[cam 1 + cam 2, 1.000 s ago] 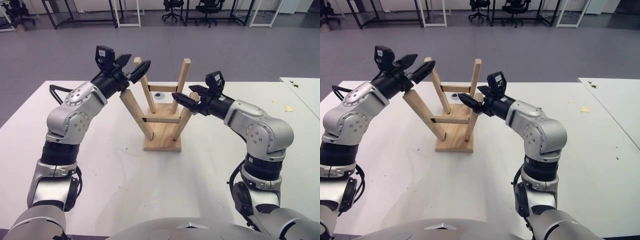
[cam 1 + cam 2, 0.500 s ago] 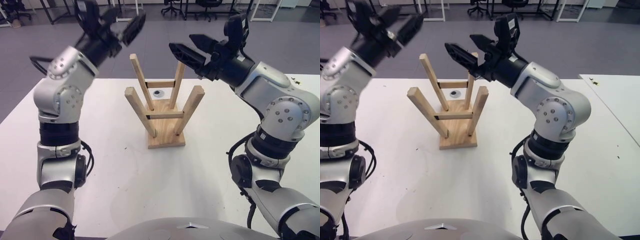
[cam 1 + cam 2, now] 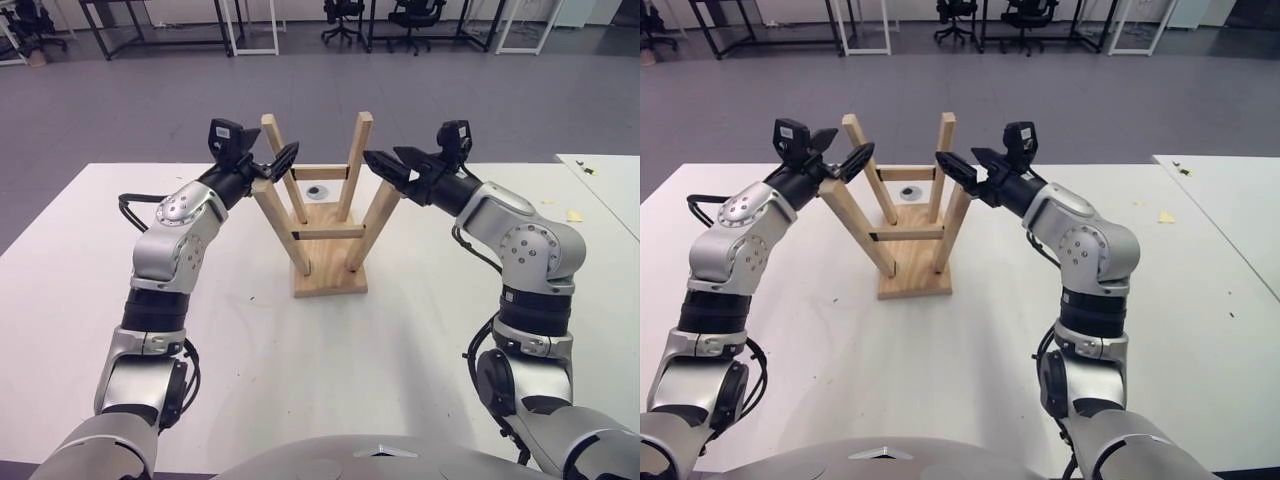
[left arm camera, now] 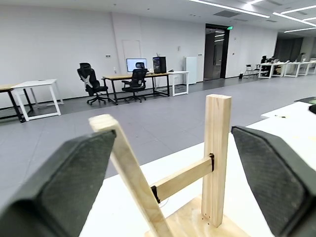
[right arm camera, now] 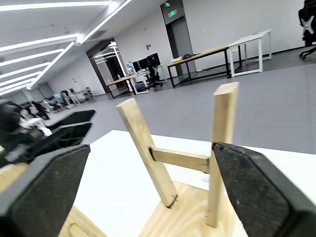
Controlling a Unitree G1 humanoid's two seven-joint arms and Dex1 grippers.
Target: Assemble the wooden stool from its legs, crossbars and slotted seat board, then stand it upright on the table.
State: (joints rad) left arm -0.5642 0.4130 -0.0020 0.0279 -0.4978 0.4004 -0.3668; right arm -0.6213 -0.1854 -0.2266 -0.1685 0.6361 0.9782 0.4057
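Stool (image 3: 325,230): built as far as I can see, and resting upside down on the white table (image 3: 250,380), between my two pincers and below them.

Seat board (image 3: 328,275): flat on the table, at the bottom of the stool and well below both pincers.

Legs: four, pointing upward and splaying outward from the seat board.

Crossbars: rear crossbar (image 3: 320,173) joins the two far legs, and front crossbar (image 3: 322,233) joins the two near legs. Any side bars are hard to make out.

Left pincer (image 3: 278,162): open with its fingers spread wide and holding nothing. It hovers just above the top end of the near-left leg (image 3: 280,228). In the wrist view that leg end is out of view, and I cannot tell whether it touches the pincer.

Right pincer (image 3: 385,163): open and empty. It hovers just above the top end of the near-right leg (image 3: 372,225), with its fingers pointing toward the left pincer.

Done, by my judgement: legs, crossbars and seat board appear joined.

Left to do, by my judgement: close each pincer on a leg, lift the stool, turn it over, and set it on its four feet with the seat board on top.
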